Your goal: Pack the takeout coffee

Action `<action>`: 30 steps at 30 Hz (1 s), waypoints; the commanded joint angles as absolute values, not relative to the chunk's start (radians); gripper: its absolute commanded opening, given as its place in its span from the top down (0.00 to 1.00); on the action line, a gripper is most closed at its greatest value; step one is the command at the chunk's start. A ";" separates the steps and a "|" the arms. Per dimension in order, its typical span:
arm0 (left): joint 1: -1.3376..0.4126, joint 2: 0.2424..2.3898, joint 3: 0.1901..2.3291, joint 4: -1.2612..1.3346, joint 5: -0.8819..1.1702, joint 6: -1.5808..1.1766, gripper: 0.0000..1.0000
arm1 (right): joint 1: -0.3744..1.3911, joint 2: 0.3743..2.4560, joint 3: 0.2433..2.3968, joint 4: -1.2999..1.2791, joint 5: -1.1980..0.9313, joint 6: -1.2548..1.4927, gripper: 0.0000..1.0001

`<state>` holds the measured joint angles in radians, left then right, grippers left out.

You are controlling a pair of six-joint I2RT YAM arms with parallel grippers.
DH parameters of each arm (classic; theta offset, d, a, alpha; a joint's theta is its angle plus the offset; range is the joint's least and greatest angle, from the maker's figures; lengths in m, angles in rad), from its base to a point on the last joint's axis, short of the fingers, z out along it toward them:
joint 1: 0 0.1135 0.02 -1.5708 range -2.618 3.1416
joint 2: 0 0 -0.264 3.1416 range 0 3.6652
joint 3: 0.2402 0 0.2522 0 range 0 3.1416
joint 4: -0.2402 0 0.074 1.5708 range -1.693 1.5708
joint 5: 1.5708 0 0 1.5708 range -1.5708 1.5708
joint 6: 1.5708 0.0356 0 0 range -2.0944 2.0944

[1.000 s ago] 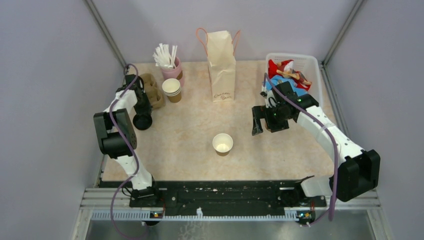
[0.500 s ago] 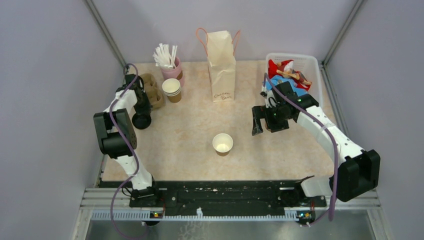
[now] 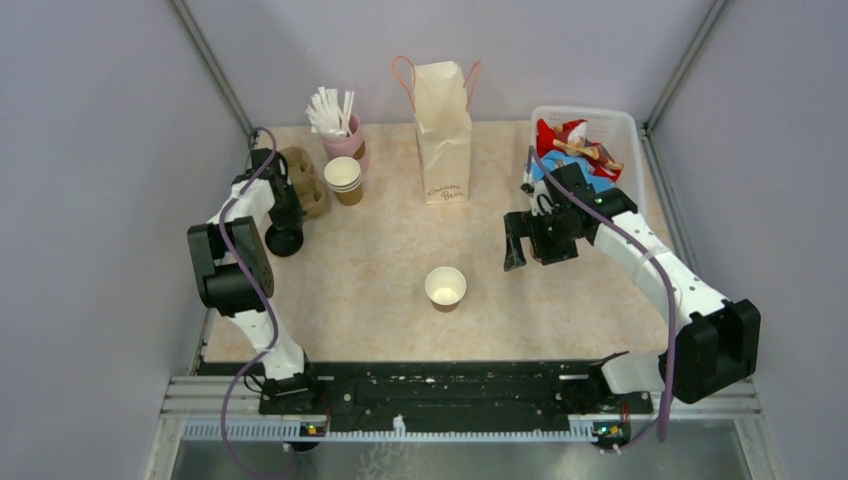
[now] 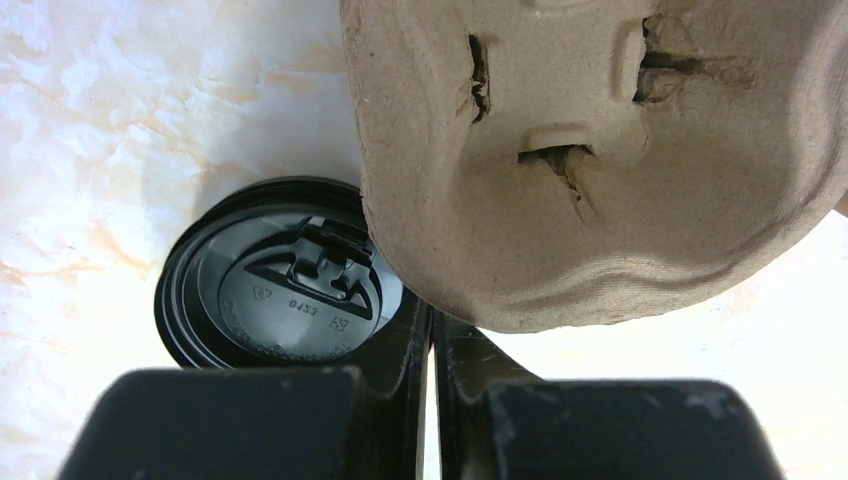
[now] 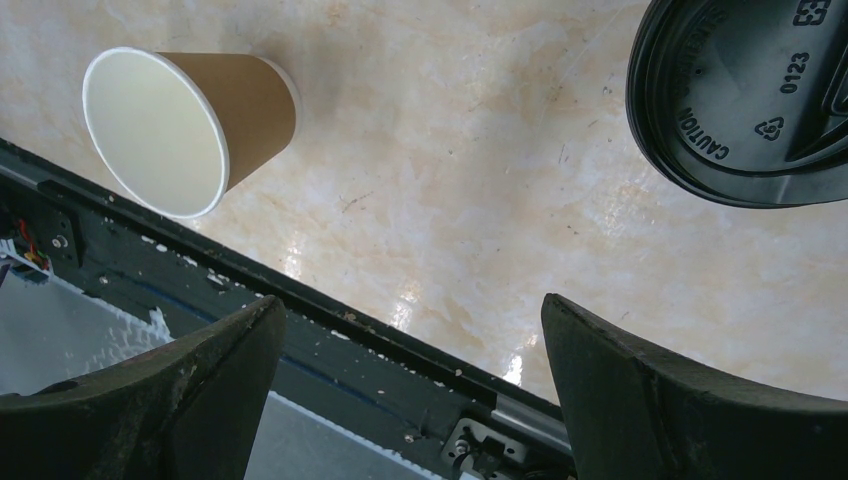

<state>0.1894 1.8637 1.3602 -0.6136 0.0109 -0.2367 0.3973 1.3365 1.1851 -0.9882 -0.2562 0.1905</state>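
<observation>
Nothing moved: my left gripper (image 4: 432,322), pinched closed, at the black lid (image 4: 270,290) beside the cup carrier (image 4: 600,150) (right gripper (image 5: 412,310) gaping); packing stalled.

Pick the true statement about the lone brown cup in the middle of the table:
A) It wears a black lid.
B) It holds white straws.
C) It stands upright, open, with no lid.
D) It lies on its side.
C: the lone brown cup stands upright with its pale inside and bare white rim showing, and in the right wrist view a black lid lies apart from it.
</observation>
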 commanded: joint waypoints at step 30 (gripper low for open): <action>0.194 1.499 1.476 -0.826 0.176 -0.336 1.00 | 0.415 1.311 1.228 -0.986 -0.302 0.190 0.02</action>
